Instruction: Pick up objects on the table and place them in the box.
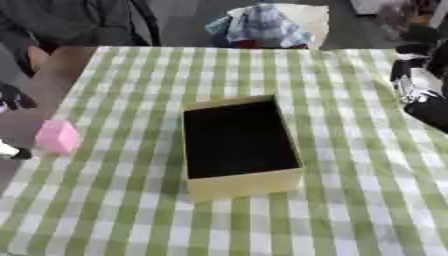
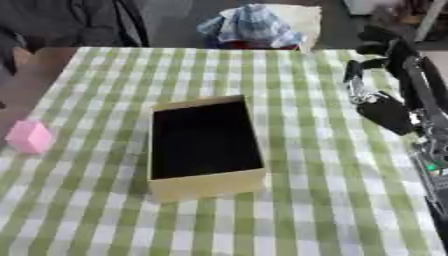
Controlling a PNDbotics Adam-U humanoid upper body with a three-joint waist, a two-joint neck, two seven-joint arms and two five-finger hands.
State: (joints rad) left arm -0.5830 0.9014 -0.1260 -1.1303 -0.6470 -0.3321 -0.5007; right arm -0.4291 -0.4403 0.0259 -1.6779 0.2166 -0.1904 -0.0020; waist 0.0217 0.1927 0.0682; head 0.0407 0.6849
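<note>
Far left of right hand [image 2: 381, 107]: pink block [image 2: 31, 136], box [image 2: 206, 145] btwn.

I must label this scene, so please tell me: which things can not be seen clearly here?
- Box floor: left eye view, lost in dark shadow.
- Right robot hand: right eye view, blurred; finger pose unclear.
- Left robot hand: left eye view, cut off by the edge.
- Pink block: blurred; material unclear.

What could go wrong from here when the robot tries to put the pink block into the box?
1. The pink block sits at the left edge of the checked cloth, so a nudge might push it off the cloth.
2. The right hand hangs over the far right side, with the box between it and the block; reaching across could knock the box.
</note>
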